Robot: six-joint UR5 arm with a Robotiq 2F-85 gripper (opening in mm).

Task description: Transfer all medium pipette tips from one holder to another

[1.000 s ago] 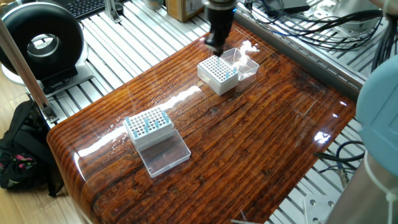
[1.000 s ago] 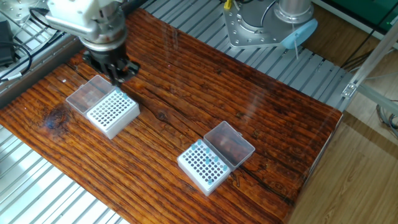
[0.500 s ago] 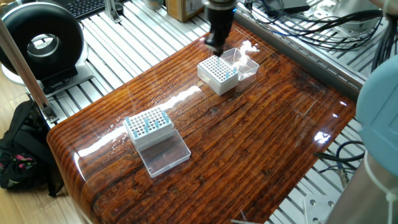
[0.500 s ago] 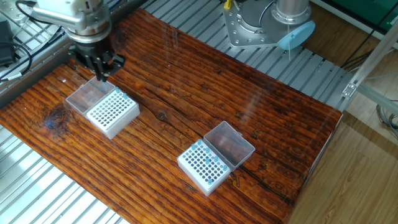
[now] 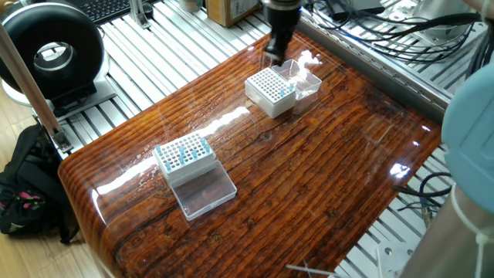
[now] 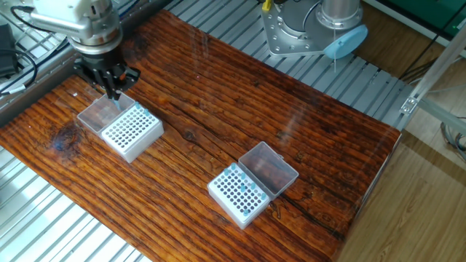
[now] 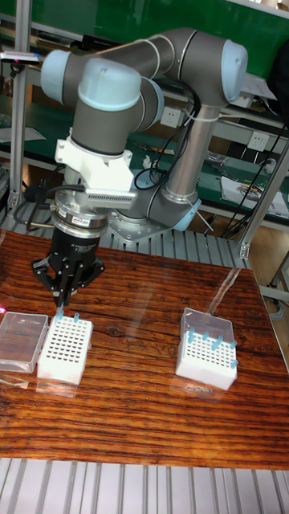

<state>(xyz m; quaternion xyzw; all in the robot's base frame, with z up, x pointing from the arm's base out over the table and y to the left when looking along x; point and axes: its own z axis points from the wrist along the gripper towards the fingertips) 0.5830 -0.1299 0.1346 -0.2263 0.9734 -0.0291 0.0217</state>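
Wooden, glossy and red-brown, the table (image 6: 306,138) holds two white tip holders with clear lids folded open. One holder (image 6: 132,131) sits at the upper left of the other fixed view, directly below the gripper (image 6: 113,89). The second holder (image 6: 239,193) sits at lower centre, well apart from the first.

The medium pipette tips (image 6: 244,188), thin pale-blue cones, mostly stand in the second holder. The tall fixed view shows several upright there (image 7: 210,342). Only a few blue tips (image 7: 71,319) stand along the back edge of the holder under the gripper, so the transfer looks barely begun, with most tips left to move.

The fingers are drawn close together, pointing down. A slim pale-blue tip seems pinched between them in the tall fixed view, but it is too small to be certain.

Compared with half a second ago, the gripper has shifted slightly and now hangs over the far edge of the upper-left holder, beside its lid (image 6: 99,113). Both holders lie unchanged.
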